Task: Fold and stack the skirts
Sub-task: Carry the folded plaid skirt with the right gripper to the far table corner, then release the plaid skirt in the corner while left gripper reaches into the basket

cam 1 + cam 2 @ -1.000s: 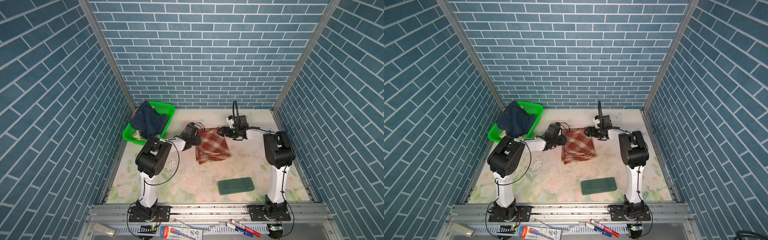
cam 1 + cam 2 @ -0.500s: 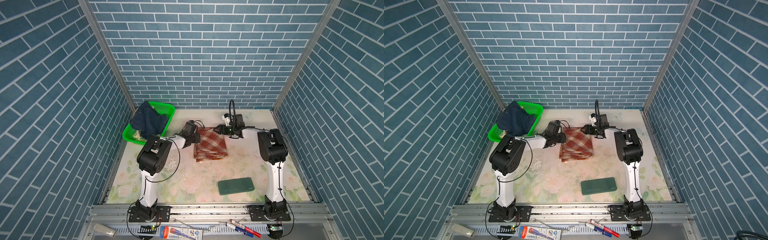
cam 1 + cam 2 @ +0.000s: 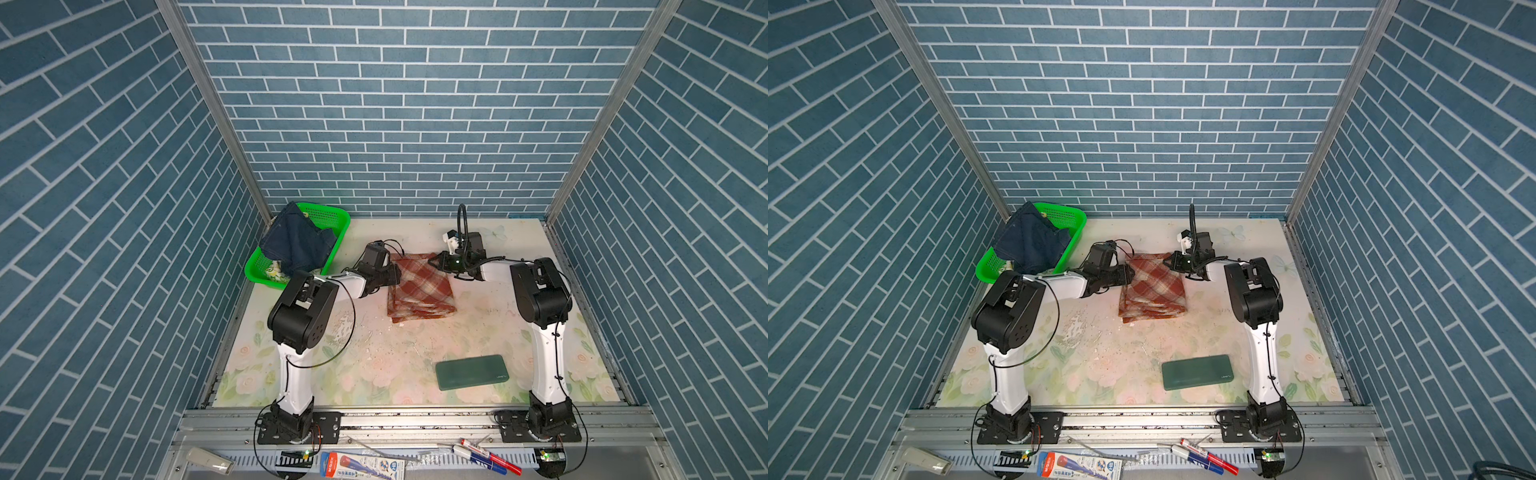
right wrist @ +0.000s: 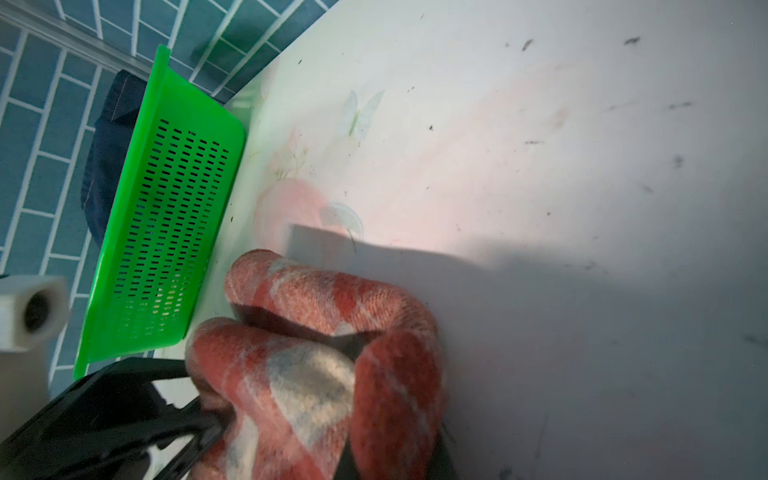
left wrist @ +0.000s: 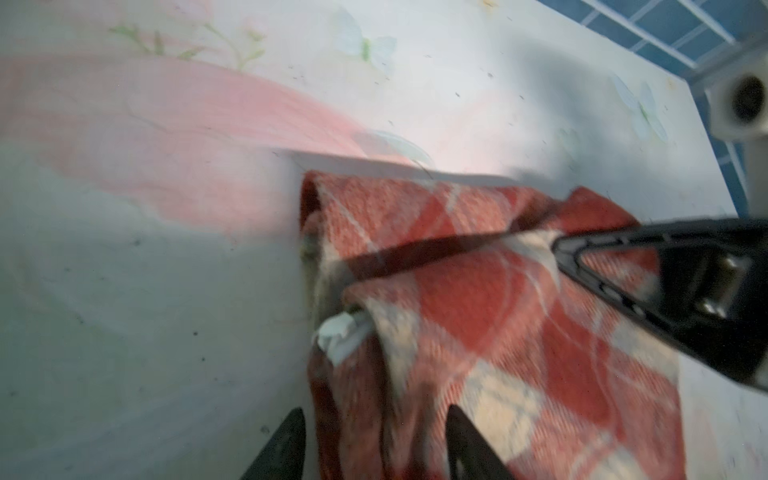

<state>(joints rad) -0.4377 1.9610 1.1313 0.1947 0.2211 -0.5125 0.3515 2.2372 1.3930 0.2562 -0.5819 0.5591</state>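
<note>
The rust-red and cream plaid skirt (image 3: 419, 286) (image 3: 1152, 291) lies folded on the table, towards the back. My left gripper (image 3: 395, 274) (image 5: 374, 415) is low at its far left corner, open, with the cloth's edge between the fingertips. My right gripper (image 3: 432, 262) (image 3: 1167, 262) is at the far right corner, shut on a bunched fold of the plaid skirt (image 4: 316, 374); its fingers (image 5: 582, 249) meet on the cloth. The dark blue denim skirt (image 3: 297, 245) (image 3: 1030, 245) drapes over the basket, and a bit of the lemon-print skirt (image 3: 274, 270) shows under it.
The green mesh basket (image 3: 332, 216) (image 4: 166, 208) stands at the back left corner, close to the left arm. A flat dark green slab (image 3: 472, 371) (image 3: 1197, 371) lies near the front right. Brick-pattern walls close in three sides.
The right gripper has swung left onto the plaid skirt's far right corner and closed on it. The left gripper has opened at the far left corner. The skirt has shifted slightly left.
</note>
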